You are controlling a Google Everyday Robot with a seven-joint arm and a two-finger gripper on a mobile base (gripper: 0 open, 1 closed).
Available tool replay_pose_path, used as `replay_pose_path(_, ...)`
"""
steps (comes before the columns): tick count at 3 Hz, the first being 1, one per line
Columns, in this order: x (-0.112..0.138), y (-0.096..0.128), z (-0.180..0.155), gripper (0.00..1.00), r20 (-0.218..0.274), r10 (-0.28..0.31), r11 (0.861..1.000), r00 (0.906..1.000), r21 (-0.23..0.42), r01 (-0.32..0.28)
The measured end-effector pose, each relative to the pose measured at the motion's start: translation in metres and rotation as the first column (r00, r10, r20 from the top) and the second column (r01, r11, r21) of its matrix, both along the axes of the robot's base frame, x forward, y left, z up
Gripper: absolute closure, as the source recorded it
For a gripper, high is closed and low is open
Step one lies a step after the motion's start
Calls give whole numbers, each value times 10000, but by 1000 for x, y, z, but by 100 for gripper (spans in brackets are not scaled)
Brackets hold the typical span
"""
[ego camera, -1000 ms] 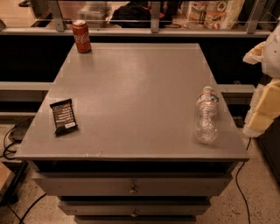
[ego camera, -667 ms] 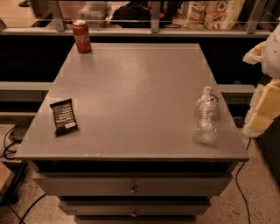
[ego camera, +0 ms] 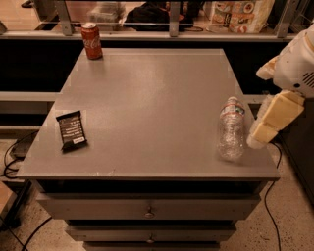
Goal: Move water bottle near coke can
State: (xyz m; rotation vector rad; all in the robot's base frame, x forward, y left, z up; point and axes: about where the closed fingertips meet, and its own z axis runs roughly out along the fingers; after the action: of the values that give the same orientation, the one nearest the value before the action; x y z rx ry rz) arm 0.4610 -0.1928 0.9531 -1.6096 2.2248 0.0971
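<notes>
The water bottle (ego camera: 231,130) stands upright near the front right corner of the grey table (ego camera: 152,98); it is clear and crinkled, with a white cap and a pale label band. The coke can (ego camera: 91,41), red with a silver top, stands at the far left corner, far across the table from the bottle. My gripper (ego camera: 269,123), cream-coloured on a white arm, hangs just right of the bottle over the table's right edge, close to the bottle but apart from it and holding nothing.
A flat dark snack wrapper (ego camera: 72,130) lies near the front left edge. The table has drawers (ego camera: 149,212) below its front. A rail and a shelf with packages (ego camera: 240,12) run behind the table. Cables (ego camera: 12,157) lie on the floor at left.
My gripper has moved left, closer to the water bottle. The bottle, can and wrapper have not moved.
</notes>
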Motion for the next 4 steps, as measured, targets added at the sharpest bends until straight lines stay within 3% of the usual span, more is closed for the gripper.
replay_pose_path(1,18,4,-14,0,-338,-647,9922,9973,1041,679)
replay_pose_path(2,42,4,-29,0,-592,-1821,9704,9815,1501,1891)
replay_pose_path(3,53,2,-40,0,-690,-2669,9520,9612,1360,2741)
replay_pose_path(4,54,2,-43,0,-753,-2750,9494,9585,1358,2830)
